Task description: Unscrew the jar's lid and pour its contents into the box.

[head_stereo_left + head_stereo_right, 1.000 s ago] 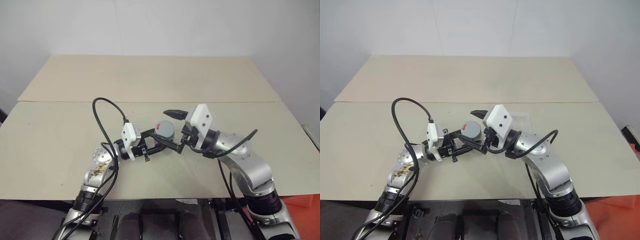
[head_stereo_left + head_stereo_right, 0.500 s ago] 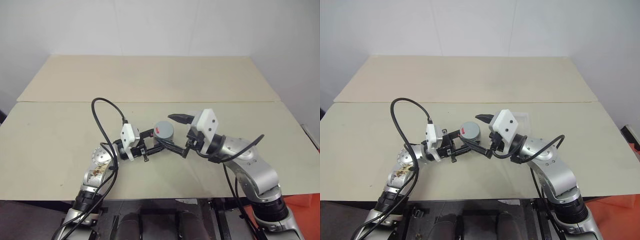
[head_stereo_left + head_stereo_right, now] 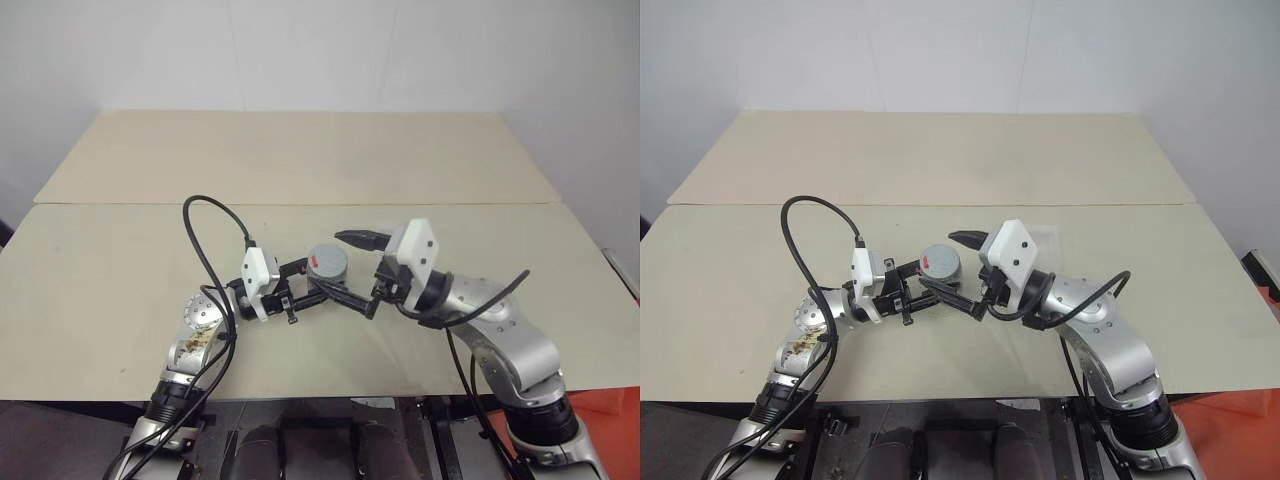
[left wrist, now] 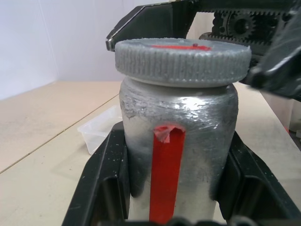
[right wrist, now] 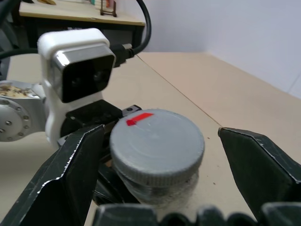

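Observation:
The silvery jar (image 4: 197, 117) with a red strip down its side stands upright just above the table. My left gripper (image 3: 312, 283) is shut on its body from the left. The grey ribbed lid (image 5: 157, 143) with a small red mark sits on top of the jar (image 3: 326, 272). My right gripper (image 5: 160, 133) is open and comes in from the right, one finger on each side of the lid with a gap to it on both sides. The clear box (image 3: 1045, 238) rests on the table just behind my right wrist, also seen past the jar as the box (image 4: 101, 134). The contents are hidden inside the jar.
The beige table (image 3: 120, 260) is made of two boards with a seam across the middle. A black cable (image 3: 205, 240) loops up from my left wrist. The table's front edge runs close under both arms.
My right gripper has edged slightly to the right and stays open around the lid. The jar and my left gripper have not moved.

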Controlling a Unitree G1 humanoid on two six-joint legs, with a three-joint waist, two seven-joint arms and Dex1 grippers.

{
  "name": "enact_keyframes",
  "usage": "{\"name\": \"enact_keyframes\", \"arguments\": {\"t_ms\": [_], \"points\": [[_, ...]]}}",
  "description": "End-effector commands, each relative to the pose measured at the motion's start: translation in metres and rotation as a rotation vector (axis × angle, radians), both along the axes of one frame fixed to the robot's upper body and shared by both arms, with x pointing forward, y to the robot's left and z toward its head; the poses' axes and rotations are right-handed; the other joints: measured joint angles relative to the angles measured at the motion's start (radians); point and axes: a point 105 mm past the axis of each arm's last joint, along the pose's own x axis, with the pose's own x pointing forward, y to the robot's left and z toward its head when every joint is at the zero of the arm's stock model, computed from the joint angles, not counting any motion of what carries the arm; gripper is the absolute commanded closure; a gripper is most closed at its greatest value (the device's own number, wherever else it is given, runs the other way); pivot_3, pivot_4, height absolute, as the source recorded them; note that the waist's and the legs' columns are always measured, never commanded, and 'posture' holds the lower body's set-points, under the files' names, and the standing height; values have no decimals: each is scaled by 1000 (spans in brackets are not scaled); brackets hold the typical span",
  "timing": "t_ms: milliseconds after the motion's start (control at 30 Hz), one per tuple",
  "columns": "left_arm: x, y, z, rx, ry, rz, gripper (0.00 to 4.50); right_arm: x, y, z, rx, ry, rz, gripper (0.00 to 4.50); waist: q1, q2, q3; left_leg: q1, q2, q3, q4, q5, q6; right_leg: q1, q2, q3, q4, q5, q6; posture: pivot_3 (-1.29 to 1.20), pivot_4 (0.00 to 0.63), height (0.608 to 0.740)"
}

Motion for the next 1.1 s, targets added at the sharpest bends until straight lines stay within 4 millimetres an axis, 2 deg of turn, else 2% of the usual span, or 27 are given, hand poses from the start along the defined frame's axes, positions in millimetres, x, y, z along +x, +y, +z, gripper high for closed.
{"name": "enact_keyframes", "arguments": {"t_ms": [33,133,167,700,967,1100], "points": [[-1,0,9,-20,-43,-5,2571,-8,-1,15,38,-67,21,586,0,0,0,0,0,0,0,0,0,0,0,0,0,0,0,0,150,740],[-1,0,8,-18,-41,-6,2571,-8,-1,15,42,-66,14,1628,0,0,0,0,0,0,0,0,0,0,0,0,0,0,0,0,150,740],[-2,0,8,-18,-41,-6,2571,-7,-1,15,42,-66,13,1740,0,0,0,0,0,0,0,0,0,0,0,0,0,0,0,0,150,740],[-2,0,7,-13,-37,-8,2571,-8,-2,16,39,-72,16,1741,0,0,0,0,0,0,0,0,0,0,0,0,0,0,0,0,150,740],[-3,-1,0,12,-31,-15,2571,-13,-6,41,176,-56,53,1741,0,0,0,0,0,0,0,0,0,0,0,0,0,0,0,0,150,740],[-2,-1,1,10,-32,-15,2571,-14,-8,46,225,-33,70,1741,0,0,0,0,0,0,0,0,0,0,0,0,0,0,0,0,150,740]]}}
